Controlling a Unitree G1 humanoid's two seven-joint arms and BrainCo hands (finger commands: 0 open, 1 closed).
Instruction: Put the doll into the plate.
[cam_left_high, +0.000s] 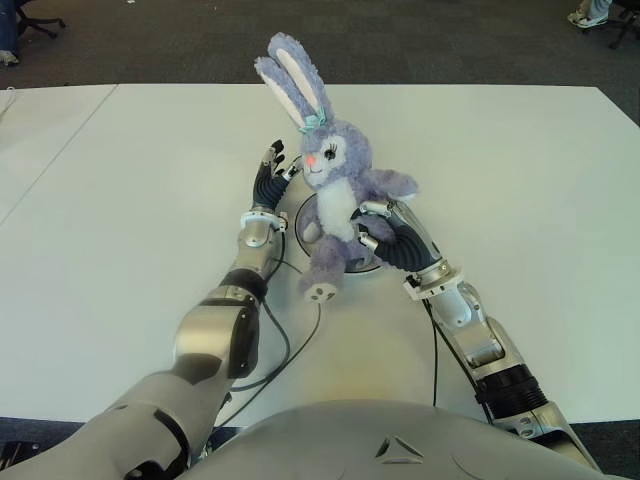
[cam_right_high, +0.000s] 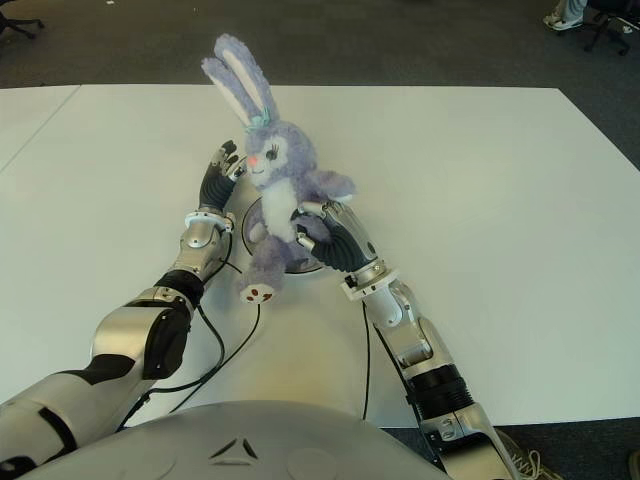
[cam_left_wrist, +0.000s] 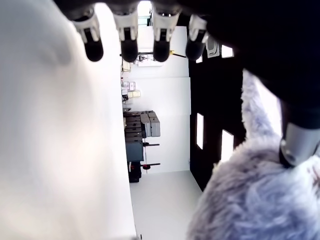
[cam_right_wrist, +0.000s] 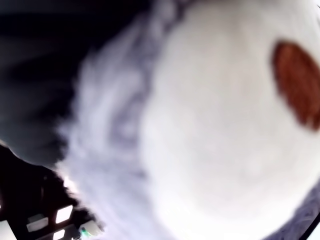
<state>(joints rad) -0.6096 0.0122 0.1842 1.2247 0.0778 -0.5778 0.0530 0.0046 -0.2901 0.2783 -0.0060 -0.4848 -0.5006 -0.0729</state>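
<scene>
The doll (cam_left_high: 335, 190) is a purple plush bunny with long ears, sitting half upright on a pale round plate (cam_left_high: 291, 208) at the middle of the white table (cam_left_high: 520, 180). One foot (cam_left_high: 320, 292) hangs over the plate's near rim. My right hand (cam_left_high: 375, 228) is curled around the doll's body from the right. In the right wrist view, fur and a brown-patched foot sole (cam_right_wrist: 295, 85) fill the picture. My left hand (cam_left_high: 270, 170) stands at the doll's left, beside its head. Its fingers (cam_left_wrist: 129, 37) are straight and hold nothing, and the doll's fur (cam_left_wrist: 250, 200) lies beside its thumb.
Black cables (cam_left_high: 285, 350) trail from both wrists across the near table. A second white table (cam_left_high: 40, 130) adjoins on the left. Dark carpet lies beyond the far edge, with chair wheels (cam_left_high: 30, 25) and a person's shoe (cam_left_high: 590, 15) at the corners.
</scene>
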